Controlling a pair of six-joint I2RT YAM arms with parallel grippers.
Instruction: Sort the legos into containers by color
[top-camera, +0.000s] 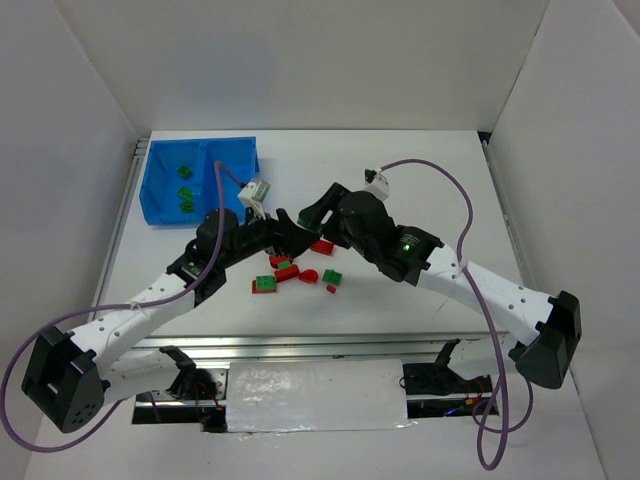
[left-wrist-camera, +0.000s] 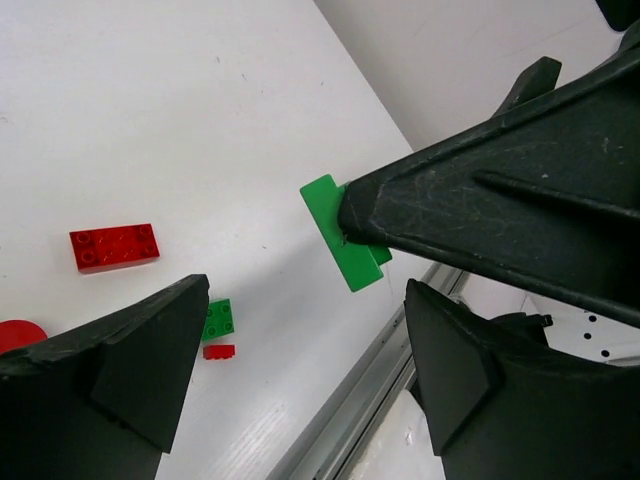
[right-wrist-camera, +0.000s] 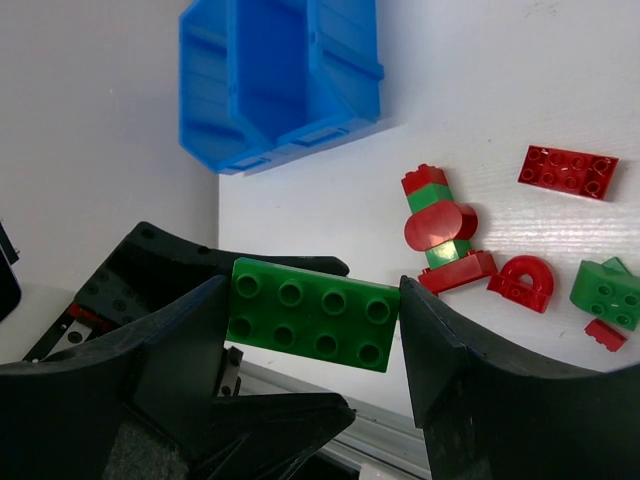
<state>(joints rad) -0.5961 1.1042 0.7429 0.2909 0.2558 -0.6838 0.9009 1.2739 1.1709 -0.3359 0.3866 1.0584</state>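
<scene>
My right gripper (right-wrist-camera: 312, 292) is shut on a green lego plate (right-wrist-camera: 300, 318) with eight studs, gripped by its short ends above the table. The left wrist view shows that plate (left-wrist-camera: 345, 245) edge-on in the right gripper's black fingers. My left gripper (left-wrist-camera: 305, 300) stands open just below it, nothing between its jaws. In the top view the two grippers (top-camera: 283, 224) (top-camera: 308, 214) meet mid-table. The blue bin (top-camera: 158, 205) sits at the back left; three green legos (top-camera: 185, 190) lie in its left compartment. Loose red and green legos (top-camera: 300, 270) lie in front of the grippers.
On the table near the right gripper lie a red plate (right-wrist-camera: 568, 172), a stacked red and green piece (right-wrist-camera: 440, 225), a red arch (right-wrist-camera: 525, 283), a green brick (right-wrist-camera: 603, 292) and a small red brick (right-wrist-camera: 605, 335). White walls enclose the table; a metal rail (left-wrist-camera: 350, 410) runs along its near edge.
</scene>
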